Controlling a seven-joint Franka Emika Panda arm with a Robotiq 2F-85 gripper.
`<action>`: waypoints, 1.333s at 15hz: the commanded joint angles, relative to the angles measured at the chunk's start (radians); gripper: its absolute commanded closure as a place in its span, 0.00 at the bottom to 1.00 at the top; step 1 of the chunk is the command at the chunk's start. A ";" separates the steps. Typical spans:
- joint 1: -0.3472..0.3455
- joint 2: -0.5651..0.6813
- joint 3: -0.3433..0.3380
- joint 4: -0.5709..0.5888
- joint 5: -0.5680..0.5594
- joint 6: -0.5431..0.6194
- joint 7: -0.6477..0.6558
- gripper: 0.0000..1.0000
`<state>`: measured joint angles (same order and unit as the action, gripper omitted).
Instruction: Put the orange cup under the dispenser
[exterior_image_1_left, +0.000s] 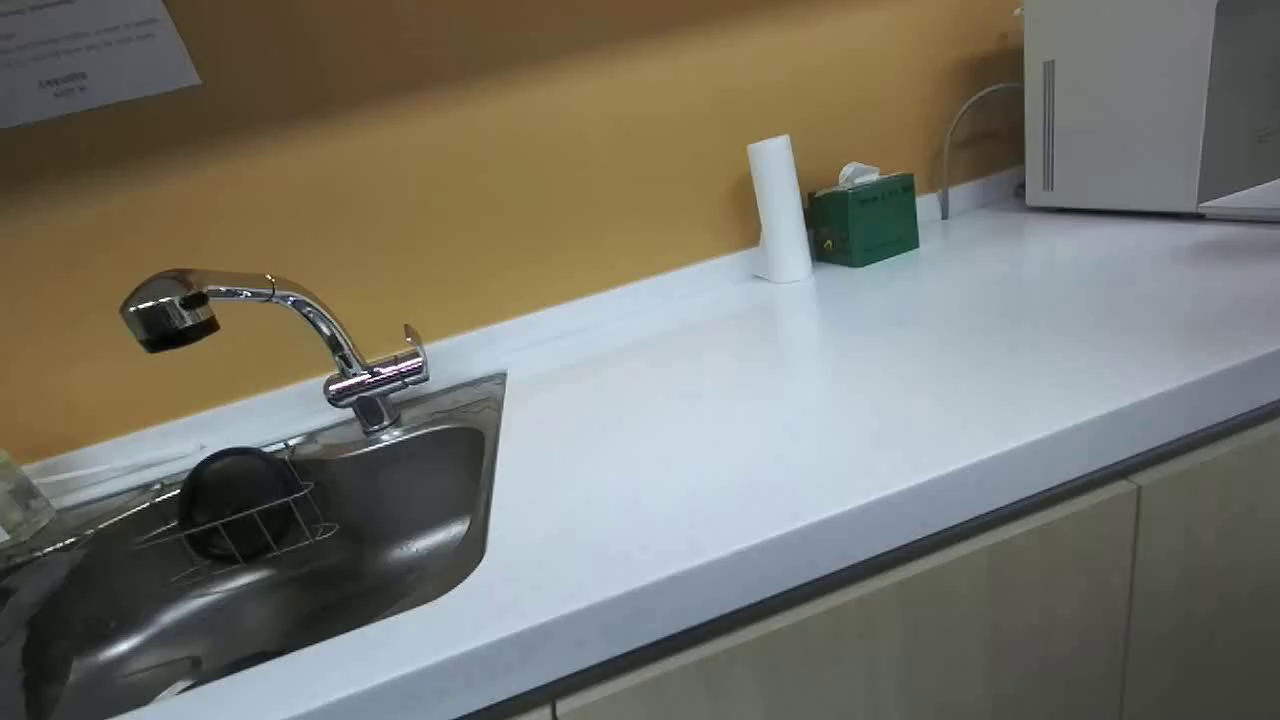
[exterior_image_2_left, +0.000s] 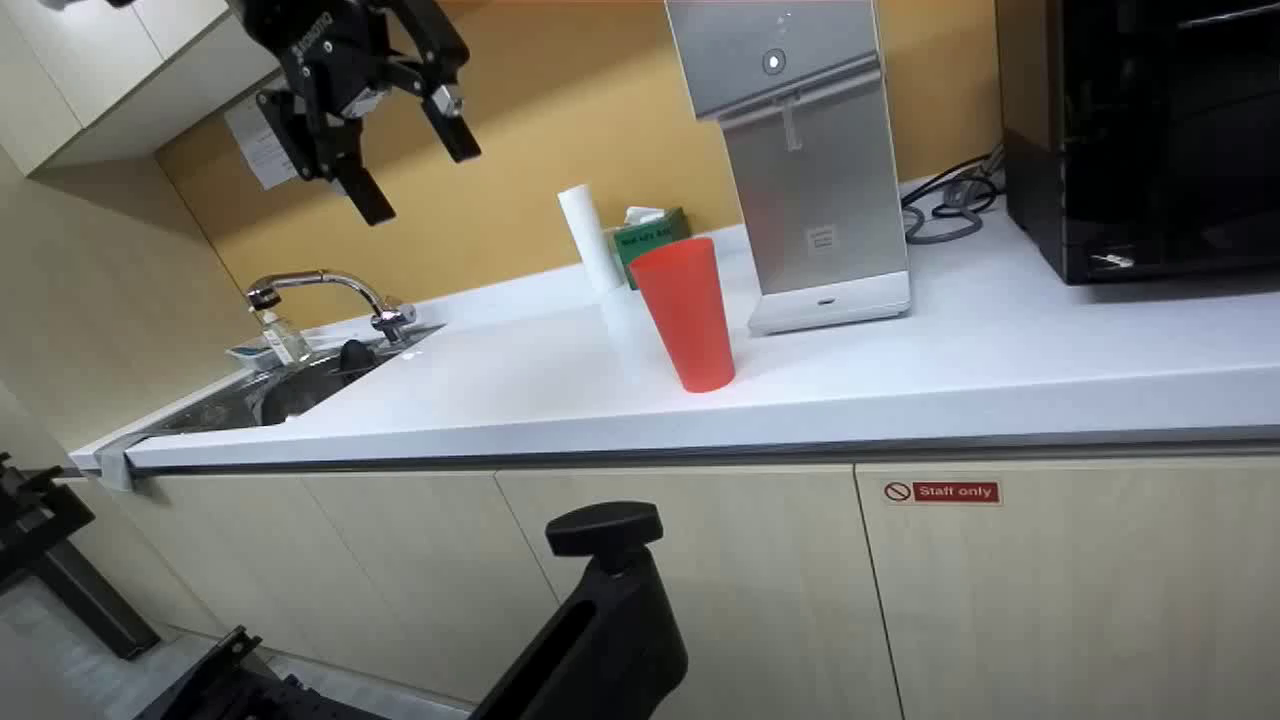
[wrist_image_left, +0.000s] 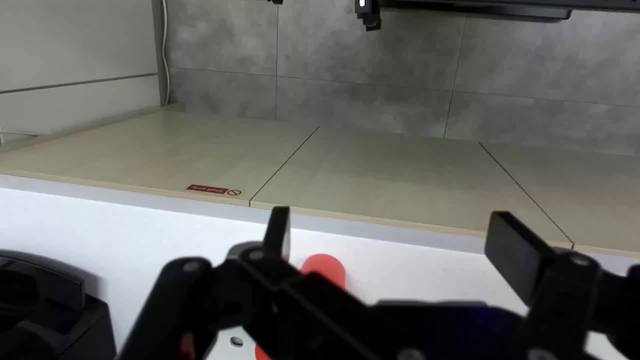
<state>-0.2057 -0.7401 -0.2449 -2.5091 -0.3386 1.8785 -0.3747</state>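
Hanging at upper left in an exterior view, gripper (exterior_image_2_left: 420, 178) has its jaws released, tips well apart and angled down. Cup (exterior_image_2_left: 690, 315), orange-red, stands on its narrow end on the counter (exterior_image_2_left: 1000, 345), lower than the jaws and well off to their right as that view has it. Dispenser (exterior_image_2_left: 805, 190), silver, is farther right of the jaws, its spout about level with them in the picture; cup stands just beside its base, on the jaws' side, apart from it. Roll (exterior_image_2_left: 592, 240) and tissue box (exterior_image_2_left: 650, 236), in both exterior views, sit together by the wall, right of the jaws and below. Tap (exterior_image_2_left: 328, 277) and sink (exterior_image_2_left: 285, 398) lie beneath the jaws, somewhat left. Wrist view: fingers (wrist_image_left: 517, 255) wide apart, orange-red partly hidden behind one; sign (wrist_image_left: 207, 189) beyond the jaws, left of both.
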 joint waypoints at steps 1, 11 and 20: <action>0.013 -0.001 -0.009 0.003 -0.007 -0.004 0.007 0.00; 0.013 -0.002 -0.009 0.003 -0.007 -0.004 0.007 0.00; -0.021 0.076 0.039 -0.128 0.099 0.299 0.310 0.00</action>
<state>-0.2050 -0.6868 -0.2352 -2.5811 -0.2542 2.0522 -0.1921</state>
